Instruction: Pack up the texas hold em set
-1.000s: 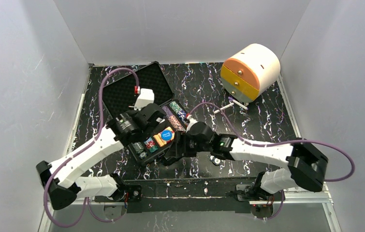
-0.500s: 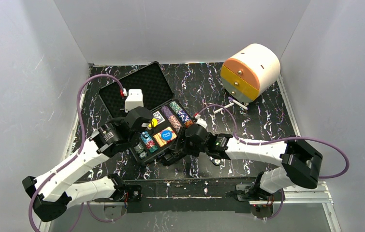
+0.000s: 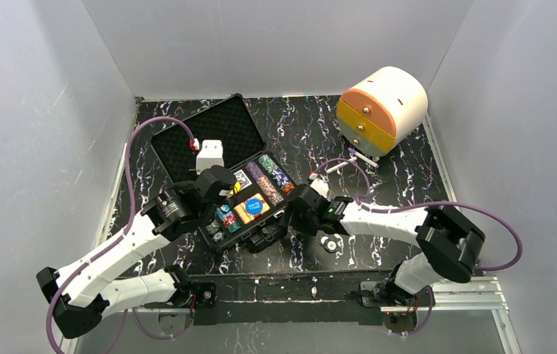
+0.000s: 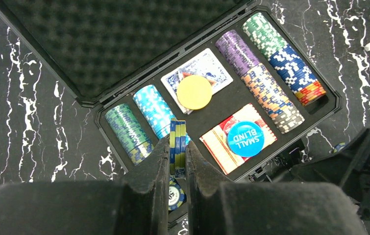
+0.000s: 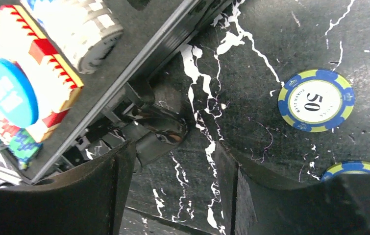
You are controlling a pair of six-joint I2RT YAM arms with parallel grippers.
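The black poker case (image 3: pixel 209 129) lies open with its foam lid back, and it also shows in the left wrist view (image 4: pixel 99 44). Rows of chips (image 4: pixel 271 88), a card deck (image 4: pixel 212 66), a yellow button (image 4: pixel 194 92) and a blue "small blind" button (image 4: pixel 245 138) sit in its tray. My left gripper (image 4: pixel 178 147) is shut on a few blue-and-yellow chips (image 4: pixel 177 139), held on edge above the tray's near-left slot (image 3: pixel 220 214). My right gripper (image 5: pixel 175 156) is open and empty over the table beside the case's front handle (image 5: pixel 160 129).
Two loose blue-and-yellow chips lie on the table right of the case, a "50" chip (image 5: pixel 315 100) and another (image 5: pixel 352 169); one shows in the top view (image 3: pixel 328 243). An orange-and-cream drawer unit (image 3: pixel 380 107) stands at the back right, with a white pen (image 3: pixel 345 164) near it.
My left arm has shifted only slightly and still hangs over the tray's near-left end. My right arm has shifted slightly along the case's front edge.
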